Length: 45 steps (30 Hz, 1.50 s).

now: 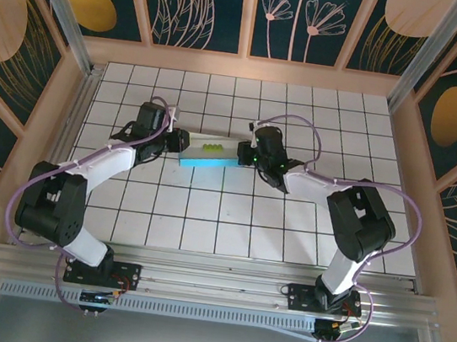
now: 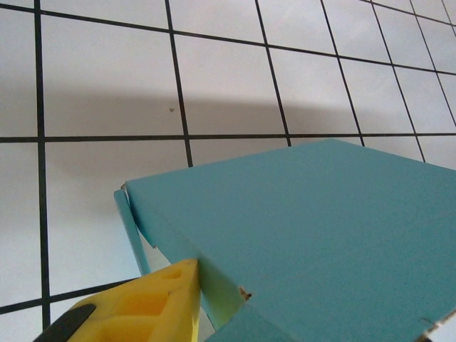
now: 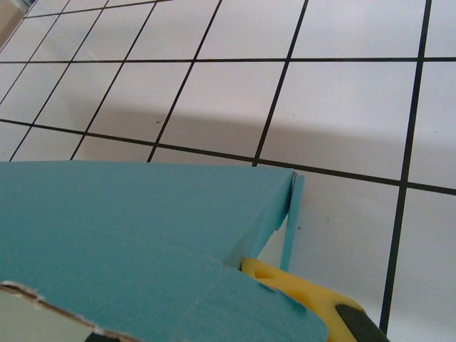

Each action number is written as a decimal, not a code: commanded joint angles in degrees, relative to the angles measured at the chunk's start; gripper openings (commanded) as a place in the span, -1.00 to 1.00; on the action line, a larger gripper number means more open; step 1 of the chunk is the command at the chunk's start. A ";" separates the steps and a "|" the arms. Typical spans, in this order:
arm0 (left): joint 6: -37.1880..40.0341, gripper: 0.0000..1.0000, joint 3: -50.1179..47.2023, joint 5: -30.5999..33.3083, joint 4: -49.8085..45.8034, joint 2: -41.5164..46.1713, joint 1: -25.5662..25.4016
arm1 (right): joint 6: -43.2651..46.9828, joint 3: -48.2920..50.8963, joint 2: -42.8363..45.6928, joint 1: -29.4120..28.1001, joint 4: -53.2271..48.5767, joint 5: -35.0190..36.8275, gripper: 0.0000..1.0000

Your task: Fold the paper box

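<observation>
Starting on the left: the left gripper (image 1: 177, 141) sits low over the white tiled table (image 1: 206, 210), nose pointed at the left end of the paper box (image 1: 209, 159). On its wrist camera, the yellow left fingertip (image 2: 160, 303) is pressed up against the box's short end flap, right at the corner, and the light-blue card rises just ahead of it and runs away to the right. The other finger is hidden, so I can't tell whether this gripper is gripping or merely touching it.

Now the middle: the box lies flat on the tiles between the two grippers, each one at an end. Its white face is up and its blue side wall faces the arm bases. A small yellow-green piece (image 1: 211, 146) rests inside it.

Over to the right: the right gripper (image 1: 246, 152) meets the box's right end. Its jaws are closed down tight, pinched on the thin card. On the wrist camera, a blue flap lies across the yellow right fingertip (image 3: 299, 292). A narrow end flap stands just in front of that finger, and the blue panel spreads away to the left.
</observation>
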<state>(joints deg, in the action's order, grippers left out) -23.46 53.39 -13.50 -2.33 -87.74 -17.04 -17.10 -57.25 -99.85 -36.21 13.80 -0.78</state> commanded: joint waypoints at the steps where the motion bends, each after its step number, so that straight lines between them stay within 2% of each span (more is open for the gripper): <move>1: -1.90 -0.44 -1.12 -4.44 3.12 2.24 -1.34 | -0.52 1.35 1.80 -2.19 -0.22 -1.09 -0.74; 5: -2.44 -0.40 -3.23 -4.35 3.59 3.75 -1.51 | -0.39 1.92 2.94 -2.55 -0.18 -0.63 -0.66; 21: -7.39 -0.34 -13.42 -7.07 10.49 7.24 -2.82 | -1.18 6.17 4.85 -4.04 1.66 -0.10 -0.62; 32: -8.73 -0.06 -16.80 -6.82 10.59 12.27 -3.18 | -2.91 9.84 10.95 -4.66 1.28 0.18 -0.13; 38: -10.66 0.03 -19.85 -6.85 10.29 17.96 -3.35 | -5.03 12.48 18.12 -4.93 -1.75 -1.53 0.13; 42: -12.31 0.07 -20.25 -4.67 5.99 26.53 -3.39 | -9.03 13.97 25.30 -4.69 -3.55 -3.09 0.23; 45: -12.97 0.08 -15.67 1.05 -2.02 30.38 -3.38 | -13.12 10.68 26.28 -2.39 -8.14 -5.41 0.27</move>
<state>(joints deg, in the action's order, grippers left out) -34.57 33.91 -17.19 2.13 -59.96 -20.08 -25.15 -44.29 -74.65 -40.18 9.69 -3.86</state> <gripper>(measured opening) 0.542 0.633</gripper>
